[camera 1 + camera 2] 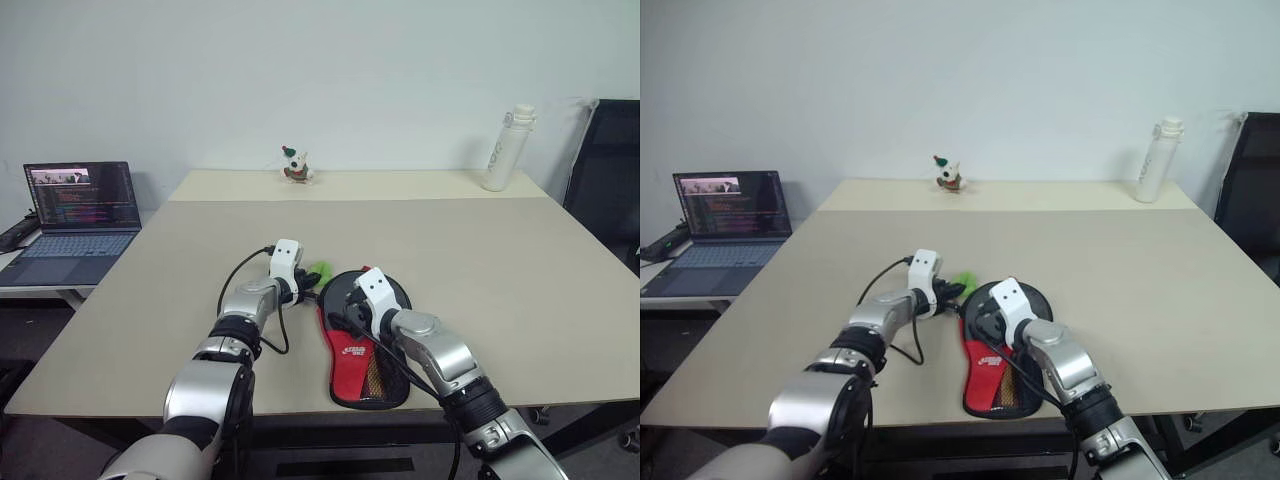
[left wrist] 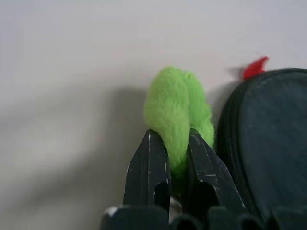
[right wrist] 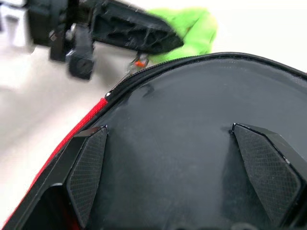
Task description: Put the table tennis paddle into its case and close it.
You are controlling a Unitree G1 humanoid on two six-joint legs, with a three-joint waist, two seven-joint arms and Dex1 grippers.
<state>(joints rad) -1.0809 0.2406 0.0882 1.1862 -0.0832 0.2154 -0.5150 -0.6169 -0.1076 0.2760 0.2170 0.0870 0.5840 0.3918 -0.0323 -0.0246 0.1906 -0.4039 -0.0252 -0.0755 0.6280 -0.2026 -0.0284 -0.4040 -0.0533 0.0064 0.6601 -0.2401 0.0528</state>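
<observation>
One case (image 1: 365,340) is lying near the front edge of the table (image 1: 520,290), paddle-shaped, black at its round head and red with a white logo and mesh toward six o'clock, with bare tabletop stretching wide toward twelve and three o'clock. Two grippers are working: the right gripper (image 3: 184,163) is pressing, spread wide, on the case's black head, while the left gripper (image 2: 170,153) is pinching one fluffy green tuft (image 2: 177,108) at the head's ten o'clock edge.

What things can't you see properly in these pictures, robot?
- The table tennis paddle: whether it lies inside the case cannot be told; the black fabric covers it.
- The case's zipper: in the head views the right gripper and its arm cover the round end.
- The green fuzzy thing: the left gripper is shut on its near end, hiding what it attaches to.
- The laptop screen: too small to read.
</observation>
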